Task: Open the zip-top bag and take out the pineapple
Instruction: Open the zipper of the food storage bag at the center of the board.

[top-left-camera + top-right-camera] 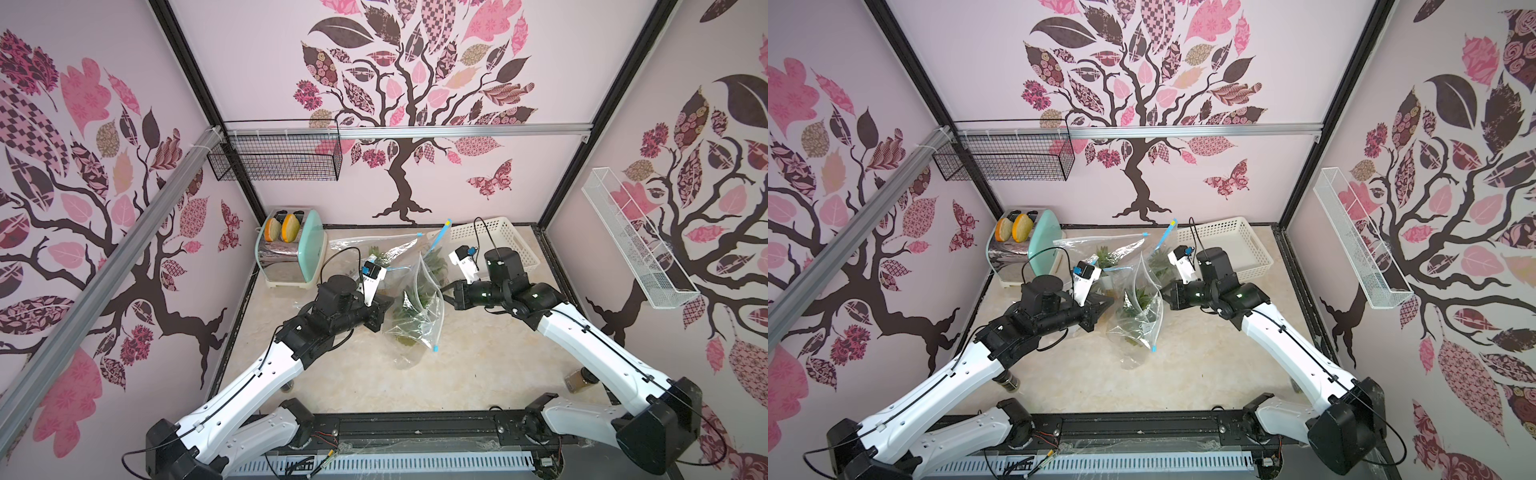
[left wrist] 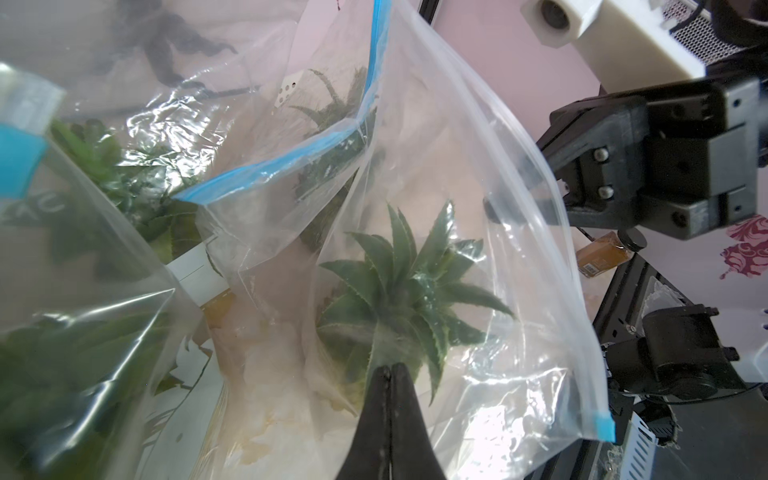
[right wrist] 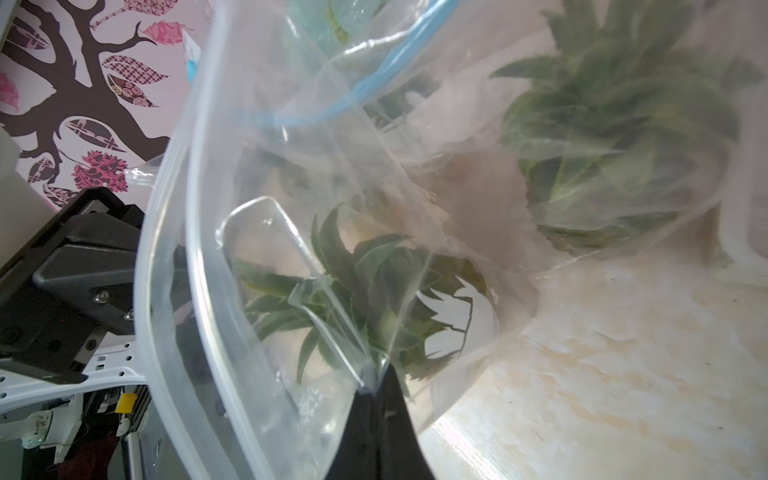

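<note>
Pinching opposite sides of the zip-top bag [image 1: 415, 320], left gripper [image 2: 390, 372] and right gripper [image 3: 376, 388] are clamped tight, pineapple [image 2: 399, 291] inside between them.

Only the green crown of the pineapple [image 2: 399, 286] shows; its body is lost under the leaves and the wrinkled zip-top bag [image 2: 478, 166]. In the wrist views the picture's edge cuts off the left gripper [image 2: 390, 374] and right gripper [image 3: 376, 386] just behind their pressed-together tips. At the near right, the right arm [image 1: 602, 349] half hides a brown spice bottle [image 1: 578, 380]. A second leafy crown [image 3: 615, 108] is blurred.
</note>
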You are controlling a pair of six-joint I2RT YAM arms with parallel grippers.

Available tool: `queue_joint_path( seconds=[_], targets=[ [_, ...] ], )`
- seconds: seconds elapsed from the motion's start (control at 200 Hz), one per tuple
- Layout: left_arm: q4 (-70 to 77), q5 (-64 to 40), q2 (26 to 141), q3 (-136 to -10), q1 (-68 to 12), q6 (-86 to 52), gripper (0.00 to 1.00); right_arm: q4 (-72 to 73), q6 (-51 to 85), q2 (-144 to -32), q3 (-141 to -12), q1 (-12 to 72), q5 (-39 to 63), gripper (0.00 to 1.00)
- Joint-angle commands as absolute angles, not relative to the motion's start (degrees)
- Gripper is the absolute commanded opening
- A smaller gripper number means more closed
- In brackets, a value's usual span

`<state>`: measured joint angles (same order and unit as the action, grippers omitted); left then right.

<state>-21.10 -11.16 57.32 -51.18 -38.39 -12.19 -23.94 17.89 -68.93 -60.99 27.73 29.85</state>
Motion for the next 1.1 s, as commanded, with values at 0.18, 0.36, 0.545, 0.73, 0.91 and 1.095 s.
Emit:
queue_joint_path(
  seconds=[0.18,0.36,0.545,0.73,0.91,1.095],
  targets=[
    [-13.4,-21.5,59.0,-49.3,-38.1,-15.0,0.37,-22.1,16.5,-68.5,-59.3,27.4,34.5,0.00],
    [-9.0,-25.5,58.9,-47.5,-38.1,-16.6,0.48,-21.2,16.6,-68.9,-59.2,27.4,35.6,0.00],
    [-7.2,-25.7,63.4,-47.5,-38.1,-17.1,0.48,-19.9,17.1,-69.3,-59.2,27.4,36.7,0.00],
    [-5.9,-24.2,66.2,-48.5,-38.1,-16.4,0.01,-19.6,17.0,-69.1,-59.2,27.3,37.0,0.00],
    [-11.9,-17.2,63.6,-48.4,-38.1,-13.7,0.00,-23.3,14.5,-67.7,-58.9,27.3,33.3,0.00],
    [-15.5,-12.2,57.1,-44.7,-38.1,-12.8,0.00,-25.6,12.4,-67.1,-56.6,25.8,30.9,0.00]
  ],
)
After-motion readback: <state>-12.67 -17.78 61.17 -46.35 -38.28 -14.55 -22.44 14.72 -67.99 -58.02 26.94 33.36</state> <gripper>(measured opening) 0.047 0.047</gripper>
